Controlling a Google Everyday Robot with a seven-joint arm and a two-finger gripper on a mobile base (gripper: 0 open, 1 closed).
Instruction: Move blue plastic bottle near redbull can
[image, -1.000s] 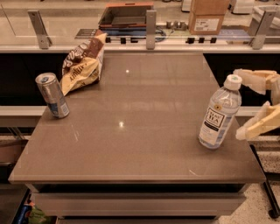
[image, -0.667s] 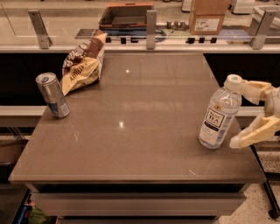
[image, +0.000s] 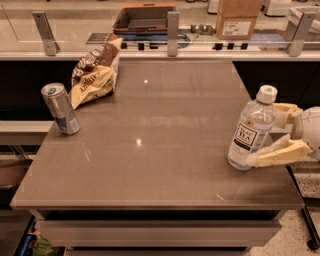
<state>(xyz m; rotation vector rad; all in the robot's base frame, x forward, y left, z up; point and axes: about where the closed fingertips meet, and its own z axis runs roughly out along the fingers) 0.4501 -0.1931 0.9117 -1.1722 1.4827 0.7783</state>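
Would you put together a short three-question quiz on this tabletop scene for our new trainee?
1. Multiple choice: What lies just behind the redbull can?
A) a mug
B) a brown and yellow snack bag
C) a plate
2. True or false: The blue plastic bottle lies on its side in the middle of the table.
3. Fill in: The open gripper straddles the bottle at the picture's ___ side.

Key:
1. B
2. False. The bottle stands upright near the table's edge.
3. right
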